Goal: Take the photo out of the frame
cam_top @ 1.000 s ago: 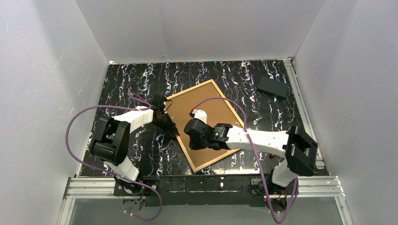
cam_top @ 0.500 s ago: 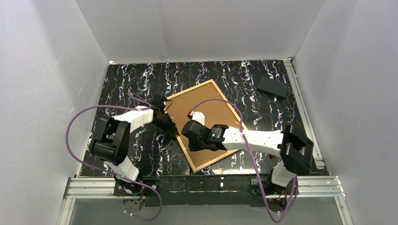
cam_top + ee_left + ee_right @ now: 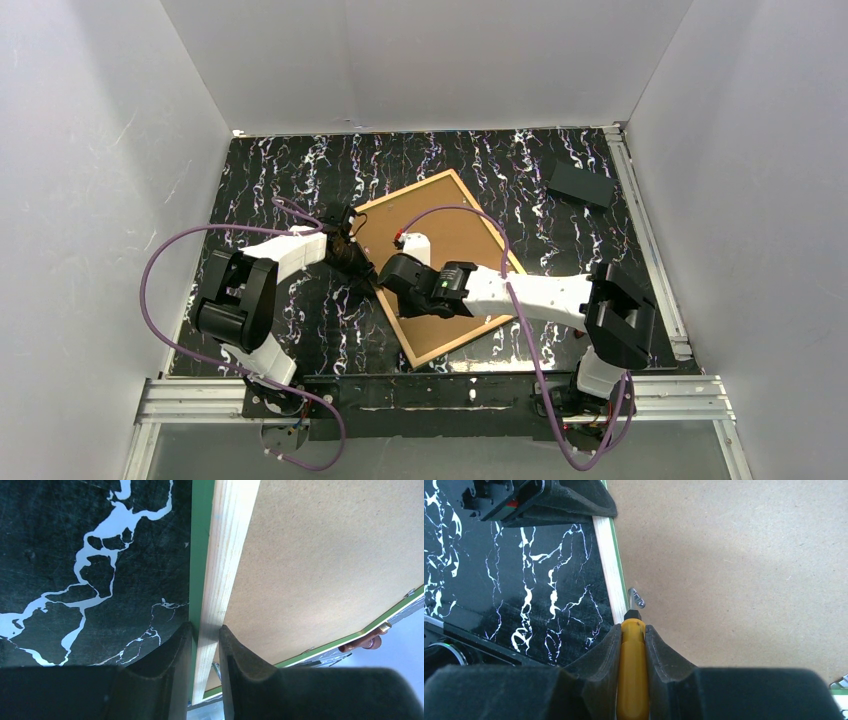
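Note:
The frame [image 3: 402,338] lies face down and askew on the black marbled table, its brown backing panel [image 3: 455,235] up. The photo is hidden beneath that panel. My left gripper [image 3: 360,268] is shut on the frame's left rail; in the left wrist view its fingertips [image 3: 205,628] pinch the pale wood rail [image 3: 227,555] with its green side. My right gripper [image 3: 632,627] is shut on a yellow-handled tool [image 3: 632,680]. The tool's black tip sits at a small metal tab [image 3: 638,599] by the inner edge of that rail. In the top view the right gripper [image 3: 390,275] hovers close beside the left one.
A dark flat block [image 3: 580,184] lies at the back right of the table. White walls close in on three sides. Purple cables loop from both arms, and the right arm stretches across the frame's near half.
The right arm has shifted left across the backing panel, carrying the tool to the frame's left rail. The left gripper has kept its hold and place.

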Controlling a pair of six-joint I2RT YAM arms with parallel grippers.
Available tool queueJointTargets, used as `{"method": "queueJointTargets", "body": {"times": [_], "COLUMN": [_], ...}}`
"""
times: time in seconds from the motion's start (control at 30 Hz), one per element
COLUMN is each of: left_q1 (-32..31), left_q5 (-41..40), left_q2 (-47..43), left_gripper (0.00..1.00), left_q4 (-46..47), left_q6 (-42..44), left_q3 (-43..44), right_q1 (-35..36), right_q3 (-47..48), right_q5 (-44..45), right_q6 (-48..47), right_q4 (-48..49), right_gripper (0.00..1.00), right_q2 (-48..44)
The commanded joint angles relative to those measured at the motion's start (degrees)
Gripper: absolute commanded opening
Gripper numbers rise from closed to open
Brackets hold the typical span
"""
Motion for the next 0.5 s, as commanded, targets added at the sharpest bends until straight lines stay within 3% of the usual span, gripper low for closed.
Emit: {"method": "queueJointTargets", "body": {"times": [0.0,0.3,0.47], "left_q1": [-0.5,-0.5,-0.5], "left_q5": [-1.0,-1.3,-1.3], "left_q2": [1.4,1.2,1.3], "left_gripper": [0.0,0.0,0.0], "left_q4": [-7.1,-7.3,-7.5], "left_q6": [0.3,0.6,0.8], "left_q3": [-0.6,-0.8,-0.6], "right_q1": [0.2,0.2,0.1], "right_q3": [3.0,5.0,1.5], "right_q5": [4.0,5.1,1.7], "right_q6": [0.1,-1.0,-1.4], "right_q4": [-2.9,-5.1,-2.0], "right_gripper": [0.01,0.01,0.01], "right_q2": [0.5,-1.5,-6.0]}}
